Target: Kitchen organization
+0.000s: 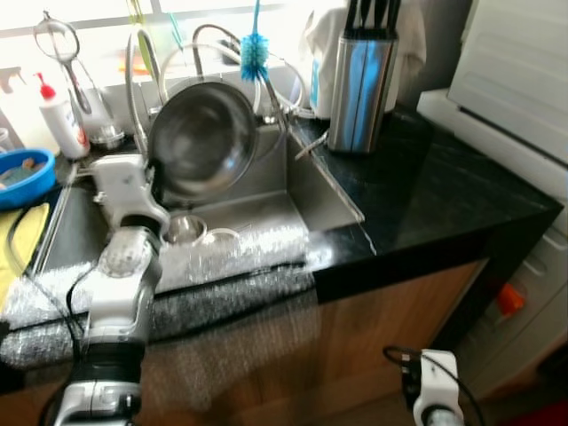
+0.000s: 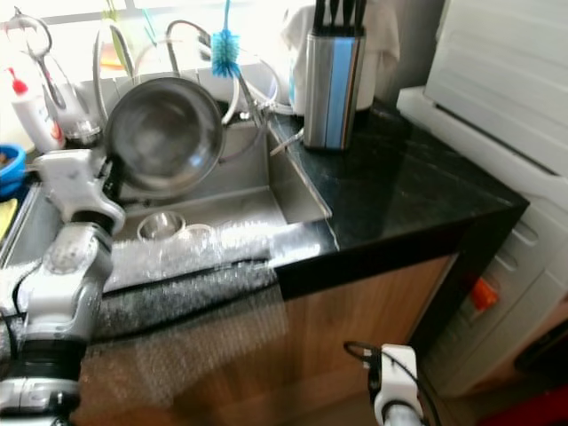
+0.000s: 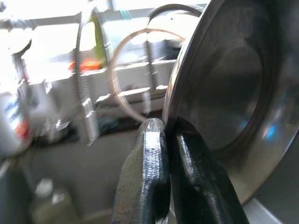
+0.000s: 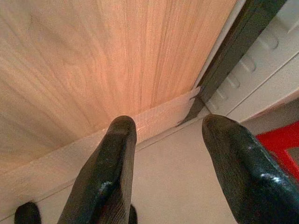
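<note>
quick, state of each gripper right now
left gripper: closed on the rim of the steel pan, held over the sink
right gripper: open, holding nothing, hanging low by the cabinet front

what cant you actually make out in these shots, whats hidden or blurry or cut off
- Sink floor: the steel bowl held up by the left gripper covers part of it in the eye views.
- Blue bowl: cut off by the left edge of the left eye view; its contents are too blurred to name.
- Knife block: the handles run off the top edge.
- Right gripper: hangs idle by the cabinet.
</note>
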{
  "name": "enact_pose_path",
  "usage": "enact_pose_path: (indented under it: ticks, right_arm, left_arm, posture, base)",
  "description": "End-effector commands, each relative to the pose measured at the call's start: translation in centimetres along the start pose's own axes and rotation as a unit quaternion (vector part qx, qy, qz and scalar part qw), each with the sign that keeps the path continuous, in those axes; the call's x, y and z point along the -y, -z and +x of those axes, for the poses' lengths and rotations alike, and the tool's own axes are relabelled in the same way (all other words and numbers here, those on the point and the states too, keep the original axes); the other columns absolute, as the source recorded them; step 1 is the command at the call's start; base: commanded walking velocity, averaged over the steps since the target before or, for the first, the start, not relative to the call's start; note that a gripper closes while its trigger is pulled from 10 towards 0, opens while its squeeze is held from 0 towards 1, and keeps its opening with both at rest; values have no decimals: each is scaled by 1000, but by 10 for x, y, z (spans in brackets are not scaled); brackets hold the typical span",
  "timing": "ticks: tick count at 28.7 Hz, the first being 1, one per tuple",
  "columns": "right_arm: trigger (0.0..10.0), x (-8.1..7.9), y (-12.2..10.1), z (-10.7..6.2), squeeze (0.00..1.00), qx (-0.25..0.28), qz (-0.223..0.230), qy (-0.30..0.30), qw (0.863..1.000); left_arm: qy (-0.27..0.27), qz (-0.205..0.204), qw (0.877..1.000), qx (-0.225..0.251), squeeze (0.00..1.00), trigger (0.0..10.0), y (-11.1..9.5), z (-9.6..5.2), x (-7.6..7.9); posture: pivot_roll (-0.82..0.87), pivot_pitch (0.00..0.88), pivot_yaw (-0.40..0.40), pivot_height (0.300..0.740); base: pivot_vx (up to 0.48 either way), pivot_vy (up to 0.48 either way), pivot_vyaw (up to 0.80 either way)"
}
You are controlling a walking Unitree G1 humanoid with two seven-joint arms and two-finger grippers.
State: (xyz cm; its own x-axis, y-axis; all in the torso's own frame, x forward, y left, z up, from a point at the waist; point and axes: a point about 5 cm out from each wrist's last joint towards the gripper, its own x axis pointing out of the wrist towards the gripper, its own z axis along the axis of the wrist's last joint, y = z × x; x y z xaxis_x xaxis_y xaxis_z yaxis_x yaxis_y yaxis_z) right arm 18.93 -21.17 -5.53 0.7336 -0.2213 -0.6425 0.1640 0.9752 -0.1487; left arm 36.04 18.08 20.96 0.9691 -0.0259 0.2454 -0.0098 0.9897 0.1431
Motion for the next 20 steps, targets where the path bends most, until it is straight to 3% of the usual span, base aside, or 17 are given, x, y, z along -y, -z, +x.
enact_pose_path:
  ticks: [1, 2, 4, 7, 12, 14, 15, 18, 20]
  right_arm:
    - [10000, -4, -3, 1, 0, 8, 8, 0, 1000]
    - [10000, -5, -2, 1, 0, 7, 8, -1, 1000]
    - [10000, -6, -1, 1, 0, 6, 8, -1, 1000]
    - [10000, -9, 1, 1, 0, 7, -2, -7, 1000]
    - [10000, -9, 2, 2, 0, 9, 4, -4, 1000]
    - [10000, -8, 1, 3, 0, 10, 6, -2, 1000]
    - [10000, -8, 1, 3, 0, 10, 6, -2, 1000]
    - [10000, -8, 0, 3, 0, 12, 6, 0, 1000]
    - [10000, -8, 0, 4, 0, 12, 6, 0, 1000]
  left_arm:
    - [18, 43, 999, 4, 0, 10000, -5, 8, 4]
    - [40, 80, 996, -10, 0, 10000, -3, 16, 10]
    - [51, 94, 994, -16, 0, 10000, -2, 18, 13]
    - [79, 144, 983, -86, 0, 10000, 14, 30, 21]
    - [86, 161, 978, -102, 0, 10000, 17, 37, 24]
    - [96, 216, 967, -96, 0, 10000, 10, 44, 31]
    - [96, 216, 967, -96, 0, 10000, 10, 44, 31]
    - [122, 310, 938, -99, 0, 10000, 9, 50, 43]
    - [126, 326, 931, -102, 0, 10000, 10, 51, 45]
  posture:
    - [2, 0, 82, 740]
    - [-4, 0, 85, 740]
    - [-4, 0, 86, 740]
    - [-11, 0, 94, 740]
    - [-13, 0, 96, 740]
    - [-20, 0, 103, 740]
    - [-20, 0, 103, 740]
    - [-24, 0, 107, 740]
    - [-24, 0, 108, 740]
  base:
    - [0, 0, 0]
    - [0, 0, 0]
    - [0, 0, 0]
    - [0, 0, 0]
    - [0, 0, 0]
    - [0, 0, 0]
    - [0, 0, 0]
    - [0, 0, 0]
    - [0, 0, 0]
